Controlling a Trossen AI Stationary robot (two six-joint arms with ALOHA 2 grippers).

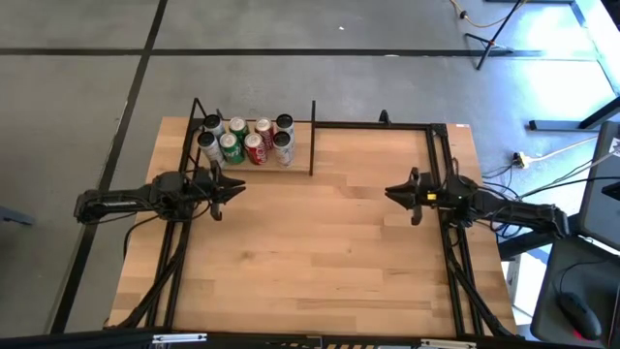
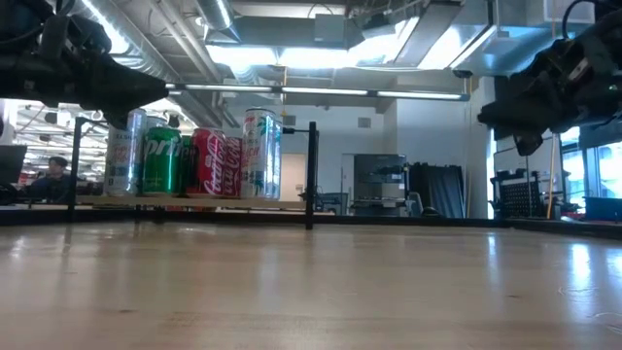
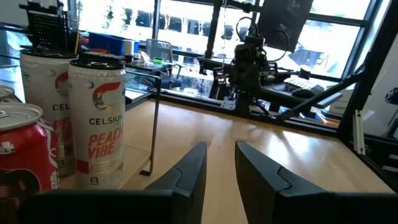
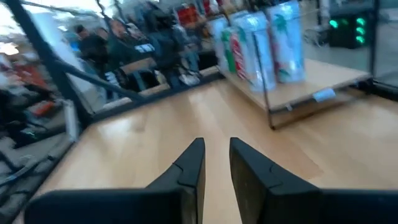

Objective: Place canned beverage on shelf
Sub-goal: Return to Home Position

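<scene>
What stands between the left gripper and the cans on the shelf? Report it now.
Nothing visible. The left gripper hovers empty just off the near edge of the shelf, and only a strip of bare tabletop lies between it and the cans standing on the shelf. The right gripper waits across the table, well clear.

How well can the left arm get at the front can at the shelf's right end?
Probably yes. The left claw hangs empty before the shelf, and that can stands in the front row with bare table before it; a red can stands close on its left, and a thin black post to its right.
</scene>
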